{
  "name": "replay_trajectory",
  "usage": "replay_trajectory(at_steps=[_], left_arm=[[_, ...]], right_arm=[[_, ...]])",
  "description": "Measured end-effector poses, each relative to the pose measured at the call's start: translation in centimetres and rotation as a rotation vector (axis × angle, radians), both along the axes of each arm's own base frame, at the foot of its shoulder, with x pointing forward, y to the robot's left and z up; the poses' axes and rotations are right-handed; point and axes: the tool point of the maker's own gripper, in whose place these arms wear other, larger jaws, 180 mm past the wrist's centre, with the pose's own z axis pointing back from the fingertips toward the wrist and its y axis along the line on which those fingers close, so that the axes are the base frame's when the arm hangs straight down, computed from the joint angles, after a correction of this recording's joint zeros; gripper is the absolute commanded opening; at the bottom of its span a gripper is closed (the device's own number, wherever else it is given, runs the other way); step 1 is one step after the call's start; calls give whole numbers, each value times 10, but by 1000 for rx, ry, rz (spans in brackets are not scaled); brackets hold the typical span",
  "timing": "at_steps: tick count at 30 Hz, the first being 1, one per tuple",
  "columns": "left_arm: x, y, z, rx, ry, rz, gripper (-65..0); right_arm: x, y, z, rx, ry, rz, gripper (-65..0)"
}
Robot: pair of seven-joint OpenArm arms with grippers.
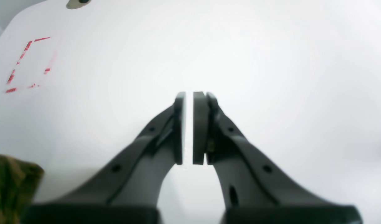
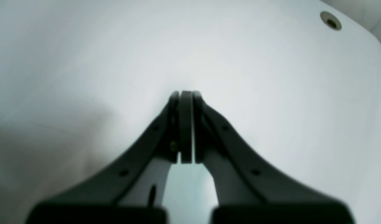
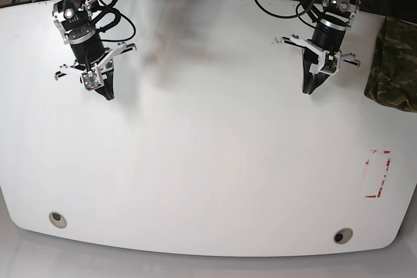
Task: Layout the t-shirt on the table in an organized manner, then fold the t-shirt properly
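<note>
Both grippers clenched, empty: left, right. Shirt bunched at table edge beside left arm. Careless grab may drag it off, so open jaws first.

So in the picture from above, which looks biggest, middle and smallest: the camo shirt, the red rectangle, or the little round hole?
1. t-shirt, bunched at the table edge, partly cut off by the picture
2. red rectangle
3. round hole; the other hole looks alike
</note>
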Motion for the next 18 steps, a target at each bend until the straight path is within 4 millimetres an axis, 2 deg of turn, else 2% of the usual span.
replay_trajectory(at_steps=[5,11,18], left_arm=[[-28,0,-15,5,73,-1,-624],[-58,1,-31,7,154,3,-624],[-94,2,-47,9,250,5,-624]], right_arm=[[-21,4,-8,29,8,7,-650],[-55,12,-29,69,90,-15,-650],[-99,4,-43,87,167,-93,-650]])
